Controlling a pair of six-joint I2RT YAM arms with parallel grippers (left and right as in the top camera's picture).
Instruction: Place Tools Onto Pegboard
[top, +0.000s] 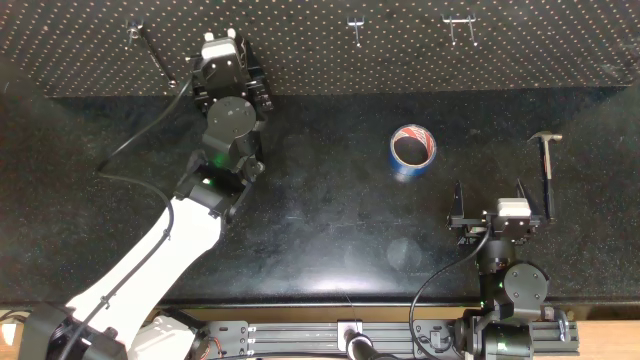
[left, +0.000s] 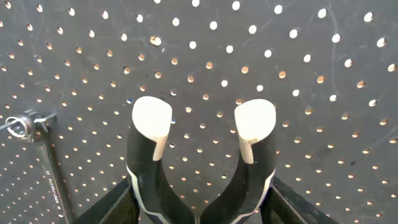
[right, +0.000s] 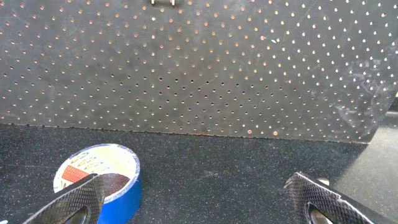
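Observation:
A wrench (top: 152, 50) hangs from a hook on the black pegboard (top: 400, 45) at the upper left; its ring end and shaft (left: 37, 149) show in the left wrist view. My left gripper (top: 228, 75) faces the pegboard just right of the wrench, open with nothing between its white fingertips (left: 152, 118). A blue tape roll (top: 412, 152) lies on the table, also close in front of my right gripper (right: 99, 177). A hammer (top: 546, 165) lies at the right. My right gripper (top: 488, 205) stands open near the table's front, between the tape and the hammer.
Two bare metal hooks (top: 356, 30) (top: 459, 28) stick out of the pegboard at the upper middle and upper right. The black table (top: 330, 230) runs from the board to the front edge.

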